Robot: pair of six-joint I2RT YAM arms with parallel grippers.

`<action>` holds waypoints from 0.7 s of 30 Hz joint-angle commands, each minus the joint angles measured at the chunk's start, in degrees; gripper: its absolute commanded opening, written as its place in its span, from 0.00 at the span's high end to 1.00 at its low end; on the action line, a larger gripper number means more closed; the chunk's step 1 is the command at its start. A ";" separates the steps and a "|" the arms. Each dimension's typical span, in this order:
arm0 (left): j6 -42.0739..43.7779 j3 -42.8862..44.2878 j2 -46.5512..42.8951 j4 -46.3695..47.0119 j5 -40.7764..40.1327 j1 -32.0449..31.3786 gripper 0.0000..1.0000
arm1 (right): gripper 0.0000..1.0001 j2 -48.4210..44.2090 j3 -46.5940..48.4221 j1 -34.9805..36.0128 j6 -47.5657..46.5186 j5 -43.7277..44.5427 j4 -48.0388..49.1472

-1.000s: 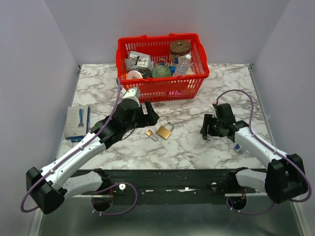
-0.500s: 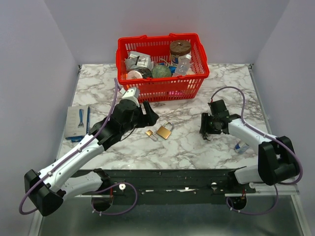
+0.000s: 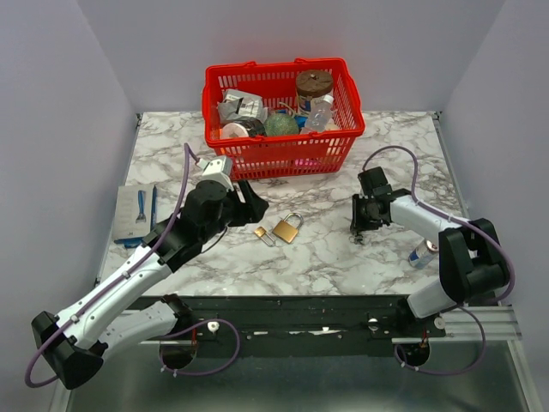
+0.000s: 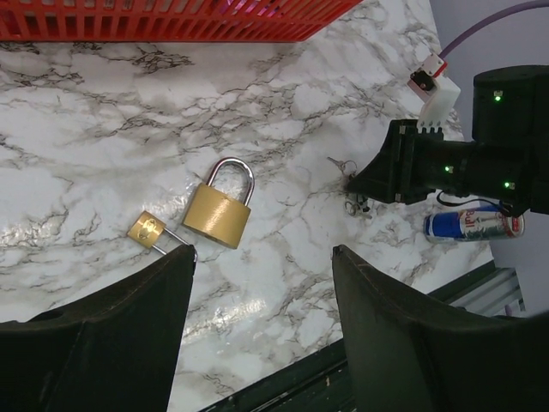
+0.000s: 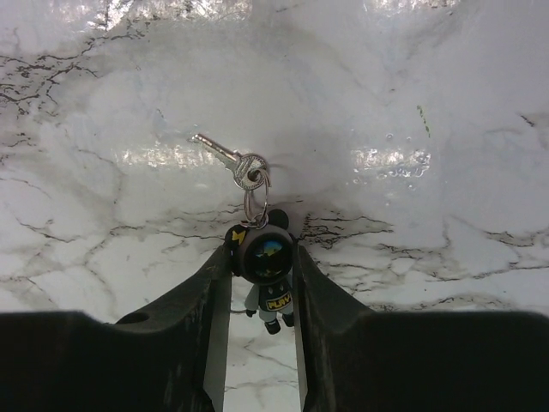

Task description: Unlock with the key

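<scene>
marble-patterned counter (image 3: 326, 257) is shown with the task's pieces well apart. the brass padlock (image 4: 219, 215) is laid flat near the middle, its shackle seated in the body, and a smaller padlock (image 4: 147, 230) is set just beside it. the key (image 5: 219, 152) is laid flat on the counter to the right, joined by a ring to a bear-shaped charm (image 5: 266, 257). the right gripper (image 5: 262, 249) is lowered to the surface and its fingers (image 5: 202, 300) are pressed against both sides of the charm, so the bunch appears to be grasped by the charm and not by the key itself. the left gripper (image 4: 262, 256) is held above the padlocks, its fingers (image 4: 111, 326) spread wide with nothing between them. a red basket (image 3: 283, 156) of oddments is seen at the back, and a drink can (image 4: 472, 225) is stood upright near the right arm.

the step in hand is judged to be the pick-up of the key. once raised, the key is likely to be left dangling from the ring, so a firmer hold on its head may be called for. the padlock would need to be steadied by the left fingers and its keyhole presented. which padlock the key fits cannot be told.
</scene>
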 commanded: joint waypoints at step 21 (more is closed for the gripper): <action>8.52 1.89 6.41 24.93 26.54 -0.23 0.06 | 0.99 -15.50 24.62 0.39 -9.32 -33.63 -22.49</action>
